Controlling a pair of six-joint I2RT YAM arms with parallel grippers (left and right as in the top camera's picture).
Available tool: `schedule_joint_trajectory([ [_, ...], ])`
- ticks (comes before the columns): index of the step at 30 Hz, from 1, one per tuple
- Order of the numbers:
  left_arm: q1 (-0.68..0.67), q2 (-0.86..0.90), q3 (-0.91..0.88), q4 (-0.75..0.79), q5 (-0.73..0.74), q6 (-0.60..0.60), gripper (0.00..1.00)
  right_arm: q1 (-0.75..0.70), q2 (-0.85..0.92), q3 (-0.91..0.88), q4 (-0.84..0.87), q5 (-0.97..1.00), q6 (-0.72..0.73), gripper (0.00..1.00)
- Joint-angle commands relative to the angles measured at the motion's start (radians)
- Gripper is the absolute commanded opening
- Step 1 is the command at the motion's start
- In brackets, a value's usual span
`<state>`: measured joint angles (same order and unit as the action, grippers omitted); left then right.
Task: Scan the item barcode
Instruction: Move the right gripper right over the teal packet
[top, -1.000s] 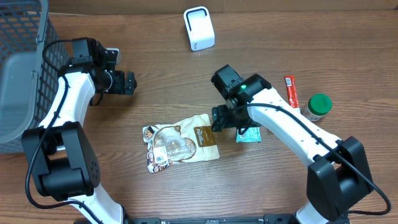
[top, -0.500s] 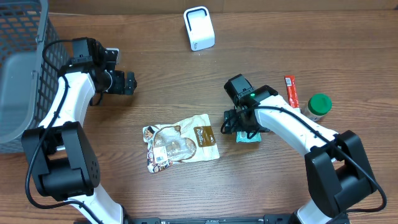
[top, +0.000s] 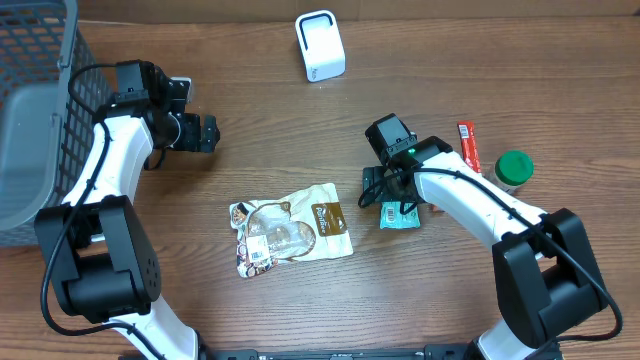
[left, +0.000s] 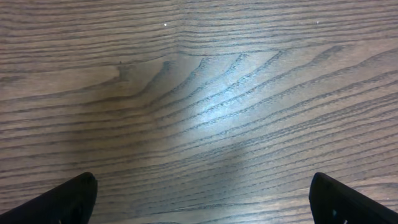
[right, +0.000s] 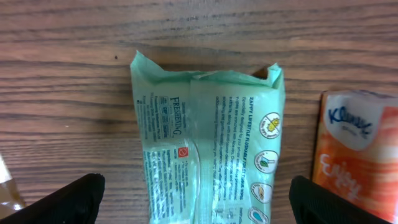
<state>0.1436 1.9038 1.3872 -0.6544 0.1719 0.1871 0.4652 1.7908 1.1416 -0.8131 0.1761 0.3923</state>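
The overhead view looks straight down on the tabletop (top: 400, 300). Both wrist views face down from close — left on bare wood, right on the green packet (right: 208, 149), shared with overhead.

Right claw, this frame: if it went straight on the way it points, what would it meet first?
The green wipes pack, lying flat on the table squarely in front of the open right claw. The orange tissue pack beside it looks off that line, though depth is hard to judge.
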Motion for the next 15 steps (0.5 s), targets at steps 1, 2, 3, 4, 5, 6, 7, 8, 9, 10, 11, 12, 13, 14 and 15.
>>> schedule_joint_trajectory([
  [1,-0.006,-0.034,0.023,0.001,0.004,0.008,1.00,-0.003,-0.001,-0.046,0.040,0.008,0.005,0.98],
  [2,-0.006,-0.034,0.023,0.001,0.004,0.008,1.00,-0.003,-0.001,-0.057,0.053,0.005,0.005,0.99],
  [3,-0.006,-0.034,0.023,0.001,0.004,0.008,1.00,-0.003,-0.001,-0.065,0.064,0.000,0.005,0.99],
  [4,-0.006,-0.034,0.023,0.001,0.004,0.008,1.00,-0.003,-0.001,-0.073,0.073,-0.010,0.005,0.99],
  [5,-0.006,-0.034,0.023,0.001,0.004,0.008,1.00,-0.003,-0.001,-0.081,0.086,-0.034,0.005,0.99],
  [6,-0.006,-0.034,0.023,0.001,0.004,0.008,1.00,-0.003,-0.001,-0.086,0.096,-0.069,0.005,0.99],
  [7,-0.006,-0.034,0.023,0.001,0.004,0.008,1.00,-0.003,-0.001,-0.089,0.106,-0.128,0.005,0.99],
  [8,-0.007,-0.034,0.023,0.001,0.004,0.008,1.00,-0.003,-0.001,-0.089,0.113,-0.181,0.004,0.99],
  [9,-0.006,-0.034,0.023,0.001,0.004,0.008,1.00,-0.001,-0.001,-0.089,0.122,-0.236,0.004,0.99],
  [10,-0.006,-0.034,0.023,0.001,0.004,0.008,1.00,0.001,-0.001,-0.089,0.130,-0.271,0.004,0.99],
  [11,-0.006,-0.034,0.023,0.001,0.004,0.008,1.00,0.004,-0.001,-0.089,0.139,-0.299,0.005,0.99],
  [12,-0.006,-0.034,0.023,0.001,0.004,0.008,1.00,0.007,-0.001,-0.089,0.145,-0.315,0.005,0.98],
  [13,-0.006,-0.034,0.023,0.001,0.004,0.008,1.00,0.012,-0.001,-0.089,0.148,-0.328,0.005,0.98],
  [14,-0.006,-0.034,0.023,0.001,0.004,0.008,1.00,0.018,-0.001,-0.089,0.151,-0.338,0.005,0.98],
  [15,-0.006,-0.034,0.023,0.001,0.004,0.008,1.00,0.024,-0.001,-0.089,0.153,-0.338,0.005,0.97],
])
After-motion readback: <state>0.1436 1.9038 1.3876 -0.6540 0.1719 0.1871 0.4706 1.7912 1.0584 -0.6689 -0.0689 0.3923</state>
